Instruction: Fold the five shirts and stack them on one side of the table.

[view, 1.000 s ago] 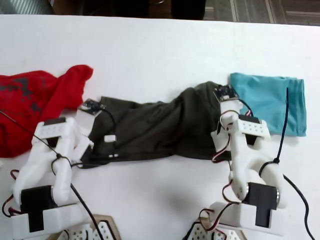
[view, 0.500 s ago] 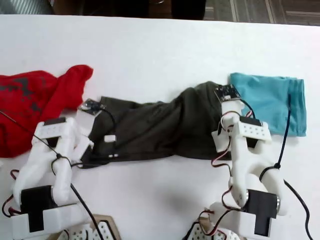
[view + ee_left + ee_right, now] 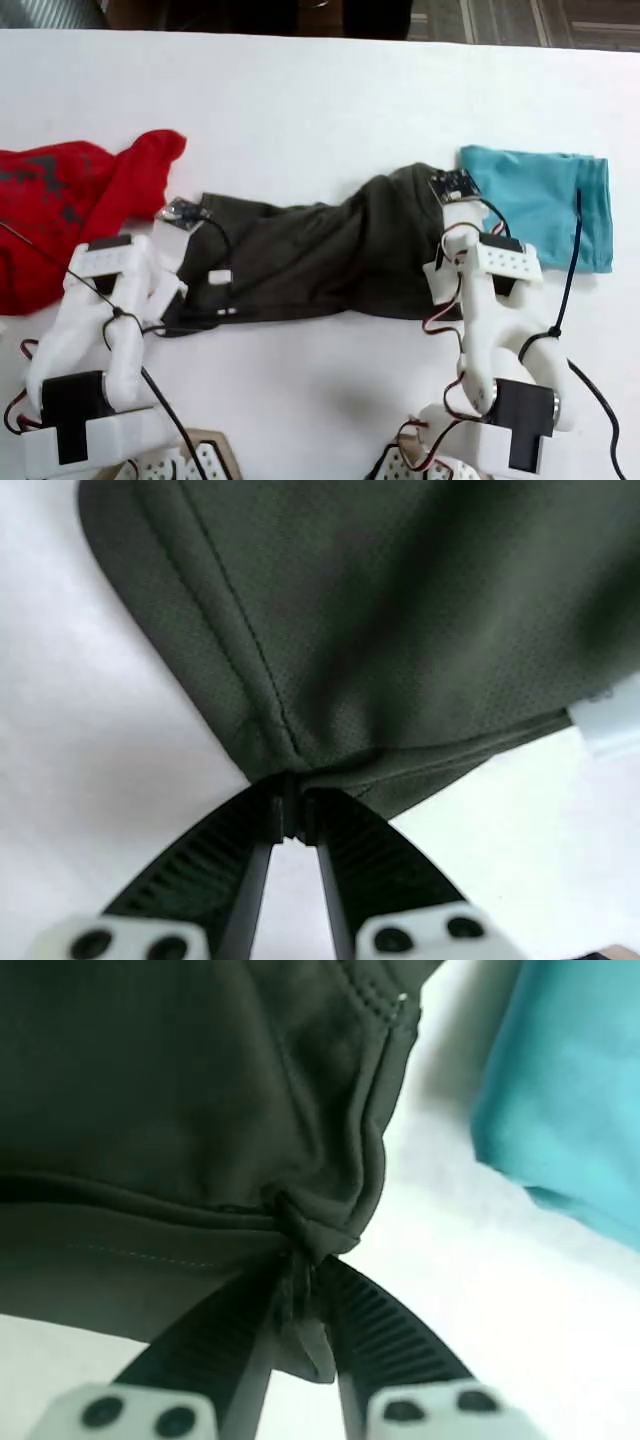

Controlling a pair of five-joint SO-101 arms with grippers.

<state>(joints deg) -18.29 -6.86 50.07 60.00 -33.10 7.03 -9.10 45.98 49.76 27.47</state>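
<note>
Dark green shirt (image 3: 310, 260) lies crosswise on table (image 3: 300, 80), bunched and wrinkled, spanning from one arm to other.
Left gripper (image 3: 295, 820): closed, pinching hem corner at left end of dark green shirt.
Right gripper (image 3: 305, 1285): closed, clamping gathered fold at right end of dark green shirt; cloth puckered at bite.
Red shirt (image 3: 70, 200): crumpled heap just left of dark green shirt; whether touching, cannot tell.
Teal shirt (image 3: 540, 205): folded flat just right of dark green shirt, strip of table between them at near edge.
</note>
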